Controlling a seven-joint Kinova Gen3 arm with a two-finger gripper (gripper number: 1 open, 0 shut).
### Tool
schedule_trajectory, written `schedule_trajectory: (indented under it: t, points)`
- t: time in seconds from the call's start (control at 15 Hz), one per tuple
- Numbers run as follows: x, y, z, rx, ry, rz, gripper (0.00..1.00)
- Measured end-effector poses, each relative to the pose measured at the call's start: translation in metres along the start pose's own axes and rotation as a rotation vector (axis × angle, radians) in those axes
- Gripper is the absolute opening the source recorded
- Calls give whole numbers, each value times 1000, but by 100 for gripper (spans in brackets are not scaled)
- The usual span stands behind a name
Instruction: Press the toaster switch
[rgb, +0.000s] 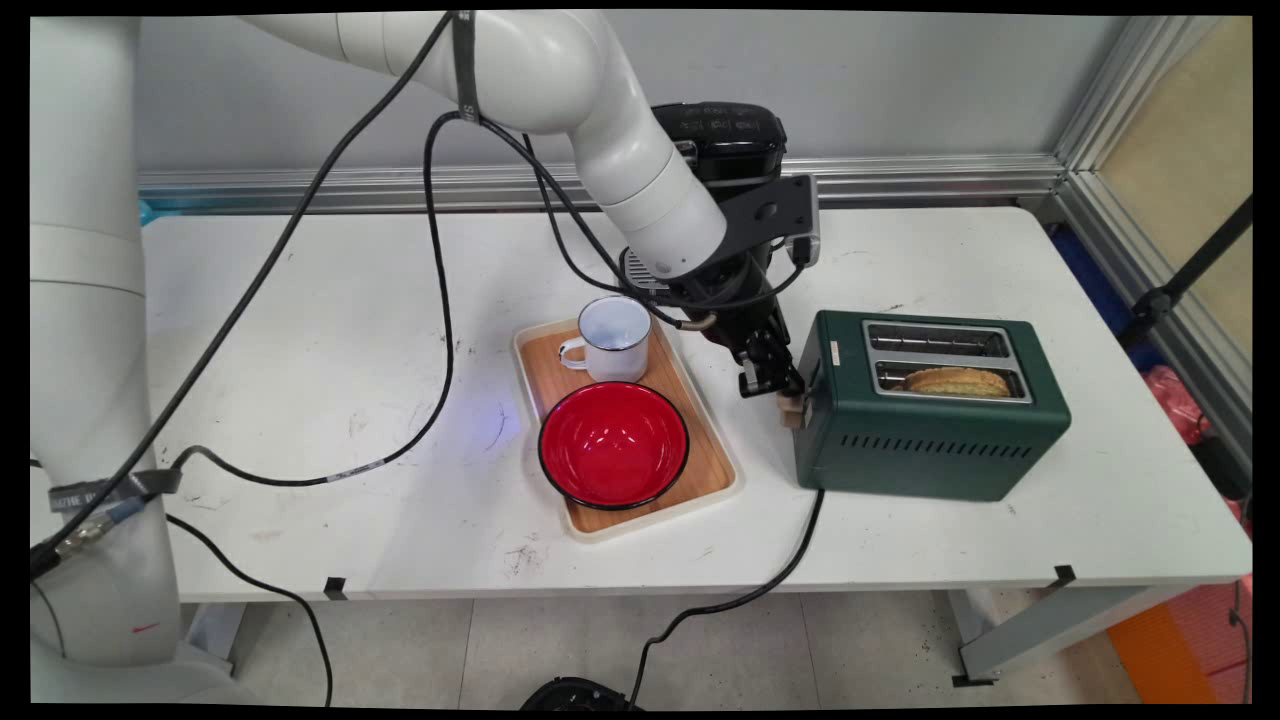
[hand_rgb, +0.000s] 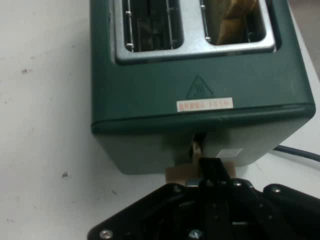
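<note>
Going big to small: the white table (rgb: 300, 300) has a dark green two-slot toaster (rgb: 930, 440) on its right half, with its black power cord (rgb: 760, 585) running off the front edge to the floor. Just left of the toaster is a wooden tray (rgb: 712, 470) with a pale rim. It carries a red bowl (rgb: 613, 443) at the near end and a white enamel mug (rgb: 612, 340) behind it, and as far as I can see both are empty. There's a slice of toast (rgb: 957, 380) standing in the toaster slot nearer the camera, and the other slot is bare. The gripper (rgb: 772, 378) is right down at the toaster's left end, between the tray and the toaster. From the hand view the claw looks closed, fingers squeezed together with nothing between them, and the tips sit right on the little tan lever (hand_rgb: 177, 175) sticking out of the slit in that end face. It looks like contact rather than a grasp, more pressing on top than pinching, and I can't tell how far down the slit the lever is. For writing, the toaster's top has an embossed warning triangle (hand_rgb: 200, 88), and below it a small red-and-white sticker (hand_rgb: 205, 105) whose text is too tiny for me to read. I couldn't make out a brand name anywhere on the toaster.
</note>
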Motion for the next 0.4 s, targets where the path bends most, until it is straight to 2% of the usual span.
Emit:
schedule_trajectory:
  t: [0.4]
  points:
    - [-4,1,3,-4,-11,1,0]
